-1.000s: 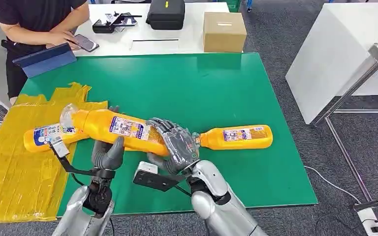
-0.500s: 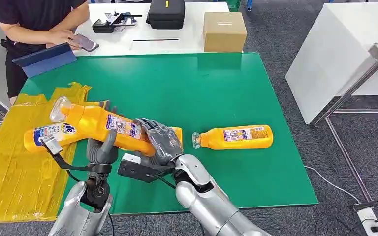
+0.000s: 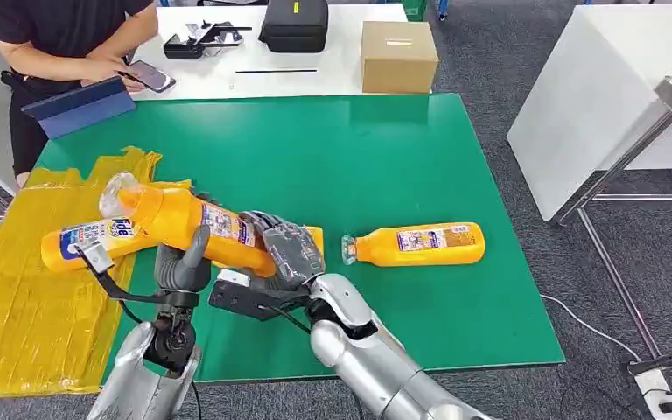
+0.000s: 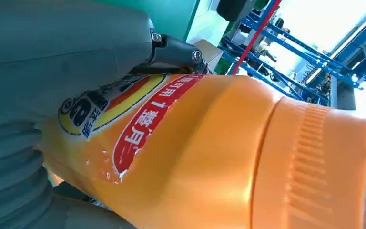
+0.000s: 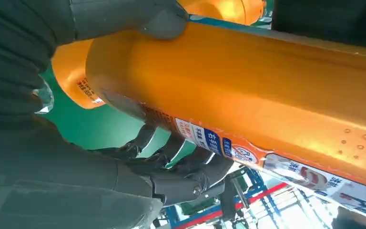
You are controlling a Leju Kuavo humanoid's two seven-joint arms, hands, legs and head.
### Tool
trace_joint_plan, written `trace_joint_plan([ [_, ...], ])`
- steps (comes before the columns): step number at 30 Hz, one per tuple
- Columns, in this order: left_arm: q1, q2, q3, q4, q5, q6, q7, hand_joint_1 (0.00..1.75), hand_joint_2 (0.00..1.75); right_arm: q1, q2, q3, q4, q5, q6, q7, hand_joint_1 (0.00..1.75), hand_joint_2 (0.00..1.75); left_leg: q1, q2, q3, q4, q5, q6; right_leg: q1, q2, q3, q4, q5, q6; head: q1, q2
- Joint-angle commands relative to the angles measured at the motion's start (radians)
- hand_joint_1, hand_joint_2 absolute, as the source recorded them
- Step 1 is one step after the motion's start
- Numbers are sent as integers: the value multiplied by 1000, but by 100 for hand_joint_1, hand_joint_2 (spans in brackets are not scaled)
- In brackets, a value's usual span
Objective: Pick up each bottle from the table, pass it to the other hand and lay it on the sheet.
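Observation:
Both of my hands hold one orange bottle tilted above the green table's left part, its clear cap toward the yellow sheet. My left hand grips it near the neck, with the thumb over the label. My right hand wraps the base end, fingers on top and thumb beneath. A second orange bottle lies on the sheet, partly behind the held one. A third orange bottle lies on the green table to the right, cap pointing left.
A person stands at the far left corner with a phone, beside a blue tablet. A cardboard box and a black case sit on the white table behind. A white table stands to the right.
The right hand has carried the held bottle's base end to the left, toward the sheet. The right hand has moved away from the third bottle's cap. The other two bottles have not moved.

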Motion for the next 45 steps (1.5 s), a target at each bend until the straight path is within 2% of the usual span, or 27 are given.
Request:
trace_joint_plan([
  [1, -79, -35, -46, 23, -7, -8, 15, 175, 175, -9, -14, 67, 45, 9, 9, 13, 175, 175, 1, -3, 1, 0, 0, -2, 1, -4, 3, 0, -1, -1, 0, 0],
  [11, -94, -45, -53, 37, -1, -10, 27, 175, 175, -3, -20, 52, 20, 23, 11, 37, 175, 175, 1, -5, 3, 1, -2, -3, 1, -6, 6, 0, -3, -1, 0, 0],
  [13, -94, -46, -52, 37, -1, -9, 27, 175, 175, -2, -21, 51, 18, 24, 12, 38, 175, 175, 1, -3, 1, 0, 0, -1, 1, -4, 2, -1, -1, -1, 0, 0],
  [18, -96, -50, -50, 38, 0, -9, 32, 175, 175, 24, -32, 38, -20, 37, 9, 45, 175, 175, 1, -5, 4, 1, -2, -3, 1, -7, 6, 0, -3, -1, 0, 0],
  [21, -96, -50, -50, 38, -1, -9, 32, 175, 175, 26, -34, 37, -23, 38, 10, 45, 175, 175, 1, -3, 1, 0, 0, -1, 1, -4, 2, -1, -1, 0, 0, 0],
  [29, -87, -49, -42, 25, -2, -5, 33, 175, 175, 63, -51, 24, -80, 56, 13, 51, 175, 175, 1, -4, 2, 0, -1, -2, 1, -4, 3, -1, -1, -1, 0, 0],
  [30, -87, -49, -42, 25, -2, -5, 33, 175, 175, 63, -51, 24, -80, 56, 13, 51, 161, 175, 1, -5, 4, 1, -2, -3, 1, -6, 6, -1, -3, -1, 0, 0],
  [31, -79, -48, -40, 15, -1, -3, 33, 175, 175, 66, -51, 27, -84, 64, 7, 56, 0, 175, 1, -4, 3, 0, -1, -2, 1, -5, 4, -1, -2, -1, 0, 0],
  [32, -75, -47, -38, 8, -1, -2, 33, 175, 175, 66, -48, 25, -84, 69, 6, 57, 0, 175, 1, -3, 2, 0, -1, -2, 1, -4, 3, -1, -1, -1, 0, 0],
  [33, -74, -47, -37, 7, -1, -2, 33, 175, 175, 69, -47, 21, -88, 64, 4, 54, 0, 0, 1, -3, 3, 1, -2, -2, 1, -4, 5, 0, -2, -1, 0, 0],
  [45, -62, -45, -35, -14, -1, -2, 34, 175, 175, 65, -47, 17, -100, 62, 6, 55, 0, 0, 0, -1, 1, 0, 0, -1, 1, -2, 2, -1, -1, -1, 0, 0],
])
